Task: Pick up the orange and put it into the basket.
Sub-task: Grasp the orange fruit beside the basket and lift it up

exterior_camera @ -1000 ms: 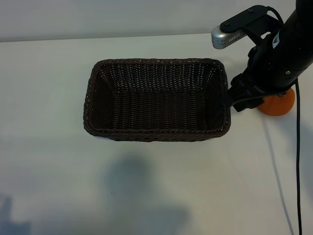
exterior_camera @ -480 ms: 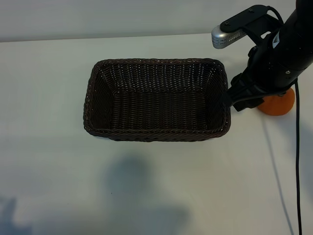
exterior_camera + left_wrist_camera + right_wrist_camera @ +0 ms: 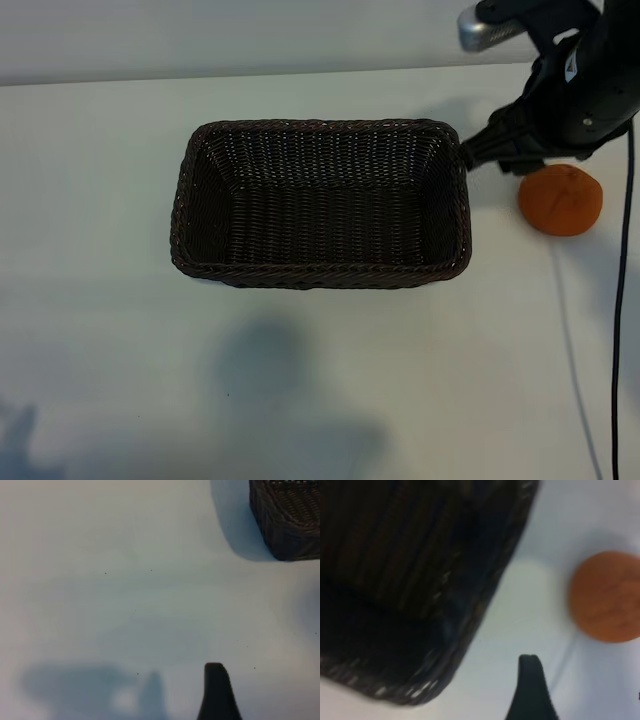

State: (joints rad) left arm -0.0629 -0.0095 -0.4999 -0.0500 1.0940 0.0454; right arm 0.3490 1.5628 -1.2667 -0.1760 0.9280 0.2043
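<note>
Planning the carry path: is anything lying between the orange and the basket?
No. Both the exterior and right wrist views show only bare table between the orange and the basket.

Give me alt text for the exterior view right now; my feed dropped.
An orange sits on the white table, just right of an empty dark wicker basket and apart from it. The right arm's gripper hangs near the basket's far right corner, beside the orange, holding nothing. The left arm is out of this view.
</note>
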